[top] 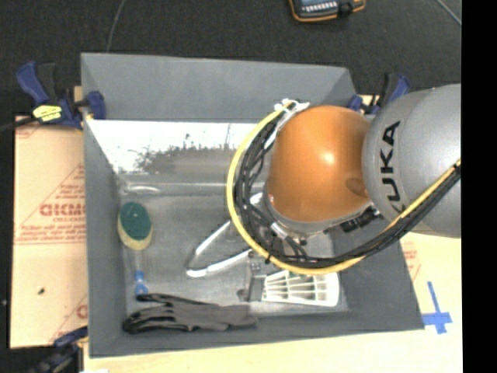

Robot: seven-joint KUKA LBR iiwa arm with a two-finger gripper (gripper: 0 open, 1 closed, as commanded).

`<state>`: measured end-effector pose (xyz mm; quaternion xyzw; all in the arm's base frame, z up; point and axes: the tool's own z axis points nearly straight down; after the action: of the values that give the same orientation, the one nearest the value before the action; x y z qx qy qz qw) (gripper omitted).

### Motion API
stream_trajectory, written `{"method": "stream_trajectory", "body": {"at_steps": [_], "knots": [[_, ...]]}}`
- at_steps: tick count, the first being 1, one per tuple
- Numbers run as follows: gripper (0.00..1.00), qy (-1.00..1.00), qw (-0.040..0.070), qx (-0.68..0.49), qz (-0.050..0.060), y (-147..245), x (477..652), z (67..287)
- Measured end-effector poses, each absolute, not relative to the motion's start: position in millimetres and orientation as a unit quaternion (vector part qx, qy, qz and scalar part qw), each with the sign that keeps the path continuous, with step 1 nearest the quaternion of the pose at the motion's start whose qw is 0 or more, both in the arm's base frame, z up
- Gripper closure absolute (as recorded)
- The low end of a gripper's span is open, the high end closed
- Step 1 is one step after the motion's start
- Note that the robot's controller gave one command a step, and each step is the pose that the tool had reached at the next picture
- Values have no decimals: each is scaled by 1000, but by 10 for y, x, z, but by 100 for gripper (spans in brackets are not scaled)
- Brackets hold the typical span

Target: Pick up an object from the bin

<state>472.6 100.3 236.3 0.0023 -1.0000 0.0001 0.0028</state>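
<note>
We see the claw low in the bin, near the front wall and approx. mid-width, poking out from under the arm's orange cover. The thing nearest it is a white plastic grate: flat, roughly rectangular, w/ a row of long narrow slots, lying flat on the floor. Its top edge is tucked under the arm's cables, so we can't see its full outline. Count: 1 grate, 1 clear loop, 1 round pad, 1 dark glove, 1 small blue bit. The grate sits just beside the claw, on its right, and looks to be touching it or nearly so. The clear loop is thin and bent, and runs off to the claw's left, its near end right by the claw. The glove lies along the front wall, left of and below the claw. The pad, teal w/ a yellowish rim, is well apart at the left wall, w/ the blue bit below it. Claw state: we can't tell how far open it is, nor whether it has hold of anything.
</note>
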Motion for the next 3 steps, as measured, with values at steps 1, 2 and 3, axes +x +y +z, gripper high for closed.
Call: {"method": "stream_trajectory", "body": {"at_steps": [1, 2, 3], "knots": [[0, -1000, -1, 0, 0, 996, 4743, 2399], [0, -1000, -10, -27, -3, 1366, 4773, 714], [0, -1000, -8, 0, -1, 1314, 4735, 1603]]}}
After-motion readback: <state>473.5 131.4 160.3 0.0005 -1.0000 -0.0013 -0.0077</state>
